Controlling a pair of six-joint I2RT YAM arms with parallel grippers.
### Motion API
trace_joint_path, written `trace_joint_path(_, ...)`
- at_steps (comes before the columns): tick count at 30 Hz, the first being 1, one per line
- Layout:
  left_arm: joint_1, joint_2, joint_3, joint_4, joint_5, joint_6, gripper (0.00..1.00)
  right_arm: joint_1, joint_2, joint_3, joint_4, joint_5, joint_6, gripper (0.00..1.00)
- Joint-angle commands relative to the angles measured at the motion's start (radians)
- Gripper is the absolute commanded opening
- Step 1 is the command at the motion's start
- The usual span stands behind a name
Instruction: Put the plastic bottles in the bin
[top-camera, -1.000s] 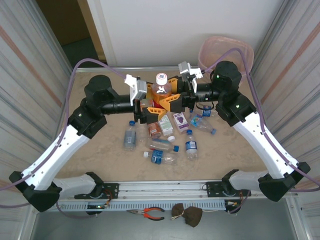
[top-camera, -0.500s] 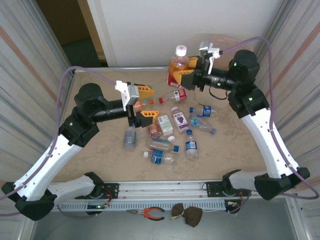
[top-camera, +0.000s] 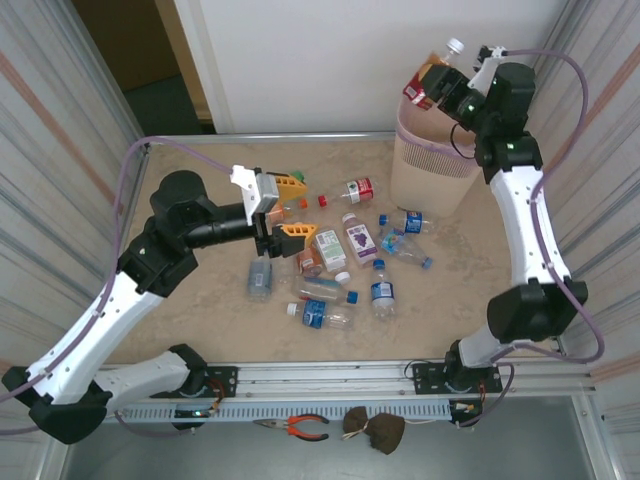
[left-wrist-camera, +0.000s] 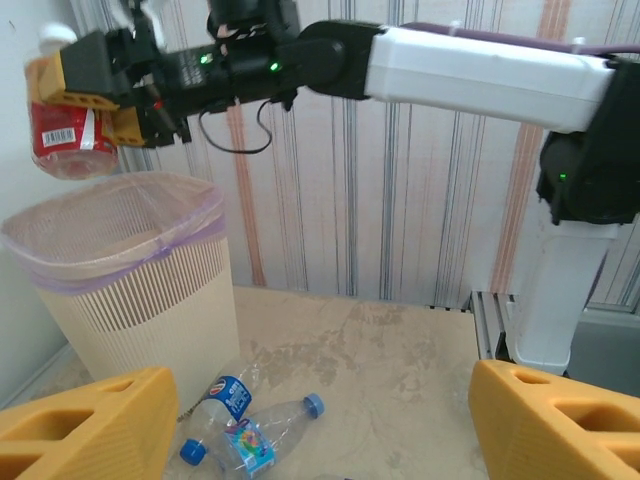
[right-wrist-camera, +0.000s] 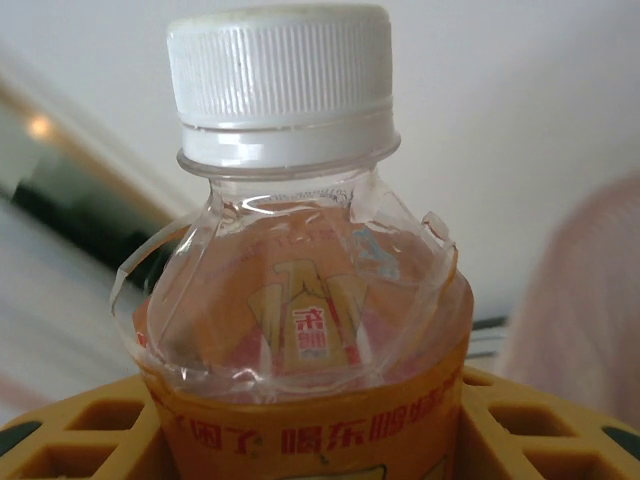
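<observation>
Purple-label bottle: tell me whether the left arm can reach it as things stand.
Probably yes. The left fingers are open and empty, high above the table where the purple-label bottle lies, with no arm between. A white-label bottle lies right beside it, so the grasp may be crowded.

White links (top-camera: 108, 300), black joints (top-camera: 182, 198), purple cables (left-wrist-camera: 480, 33) — orange-fingered left claw (top-camera: 295, 206)

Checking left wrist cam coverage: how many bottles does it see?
3. One bottle held by the right gripper above the bin; a Pepsi-labelled bottle and a bright-labelled bottle lying together on the table near its base. The left gripper's fingers may hide others.
</observation>
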Motion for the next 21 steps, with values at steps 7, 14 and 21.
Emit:
trace_joint_path(7,-0.005,-0.045,-0.033,-0.007,-0.043,-0.012,0.77,-0.029,0.23,0.085,0.103,0.134,0.492,0.38)
trace_joint_path(14,-0.005,-0.056,-0.052,-0.016,-0.062,-0.005,0.77,-0.028,0.363,0.248,-0.156,0.266,0.705,0.41)
trace_joint_path(21,-0.006,-0.054,-0.058,-0.034,-0.076,0.005,0.77,-0.036,0.463,0.328,-0.305,0.337,0.868,0.45)
